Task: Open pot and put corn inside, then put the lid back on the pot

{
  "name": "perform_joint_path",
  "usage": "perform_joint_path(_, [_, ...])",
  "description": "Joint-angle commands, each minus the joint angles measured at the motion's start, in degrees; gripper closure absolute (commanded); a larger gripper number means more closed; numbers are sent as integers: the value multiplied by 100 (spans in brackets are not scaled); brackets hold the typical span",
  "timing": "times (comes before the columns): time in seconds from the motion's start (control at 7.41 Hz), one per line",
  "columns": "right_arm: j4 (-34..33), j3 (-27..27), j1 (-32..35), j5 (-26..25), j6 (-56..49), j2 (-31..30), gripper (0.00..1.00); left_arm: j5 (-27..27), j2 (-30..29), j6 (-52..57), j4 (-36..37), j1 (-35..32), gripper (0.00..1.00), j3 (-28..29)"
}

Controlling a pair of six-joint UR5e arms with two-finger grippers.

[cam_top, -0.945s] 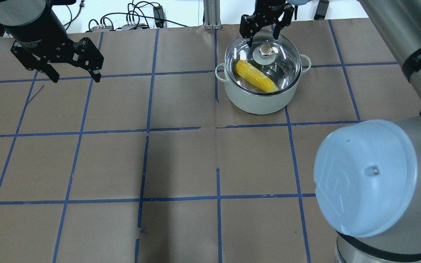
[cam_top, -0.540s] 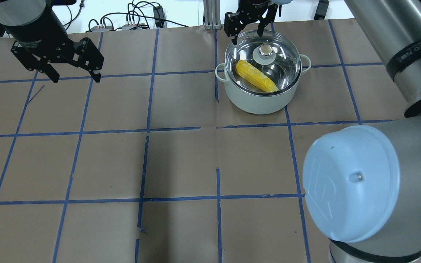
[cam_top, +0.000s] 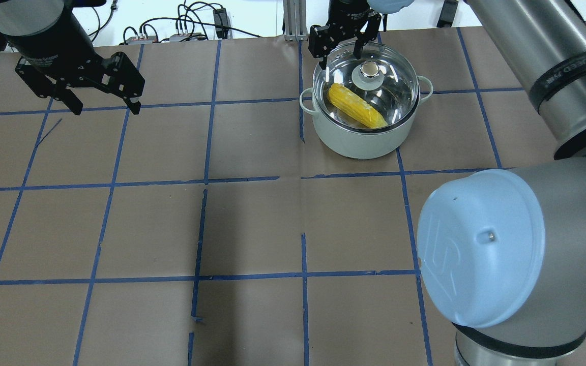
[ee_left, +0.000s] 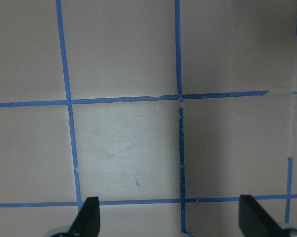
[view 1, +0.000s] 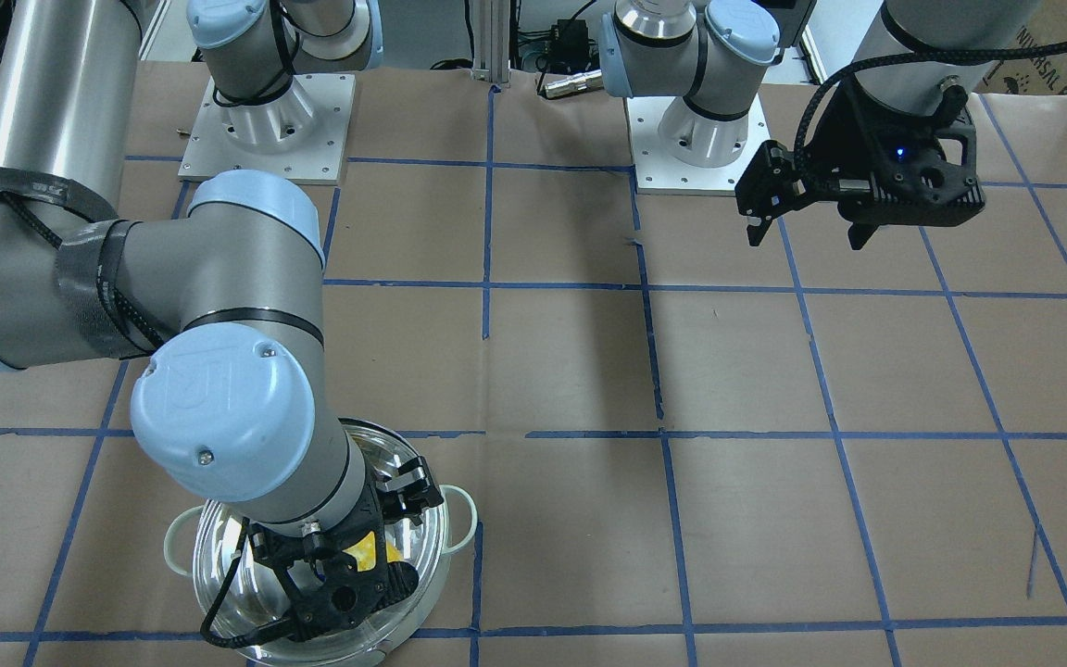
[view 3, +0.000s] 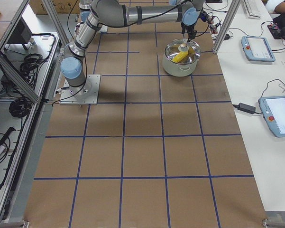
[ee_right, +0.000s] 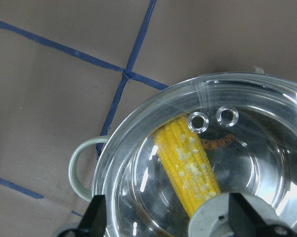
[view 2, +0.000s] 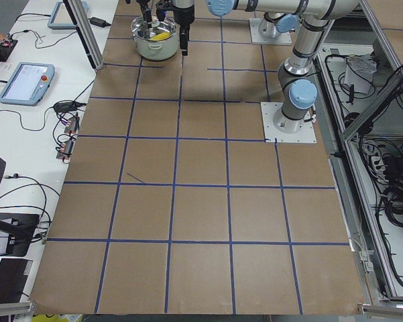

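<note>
Glass lid (cam_top: 397,94) sits on the pot (cam_top: 359,140), corn (cam_top: 356,105) inside. I judge it slick and brittle: hold only by the knob (cam_top: 370,71). My right tool (cam_top: 339,58) gapes empty above the lid; left tool (cam_top: 106,108) likewise, well apart.

the lid (cam_top: 392,94) closes the pot (cam_top: 359,142), its knob (cam_top: 369,70) reachable from above; the right gripper (cam_top: 341,55) hangs spread over the lid; the right arm (cam_top: 481,249) crowds the near right; bare table (cam_top: 252,223) stretches toward the left gripper (cam_top: 106,108)
</note>
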Motion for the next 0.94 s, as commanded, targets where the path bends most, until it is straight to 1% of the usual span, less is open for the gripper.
perform_joint_path(0.0, [38, 31, -7, -21, 18, 3, 13, 0, 0, 0, -9, 0, 0, -7])
perform_joint_path(0.27, [73, 58, -7, -39, 62, 3, 14, 0, 0, 0, 0, 0, 0, -7])
perform_joint_path(0.67, [65, 400, -77, -83, 71, -67, 15, 0, 0, 0, 0, 0, 0, -7])
perform_joint_path(0.81, [65, 357, -68, -92, 62, -59, 15, 0, 0, 0, 0, 0, 0, -7])
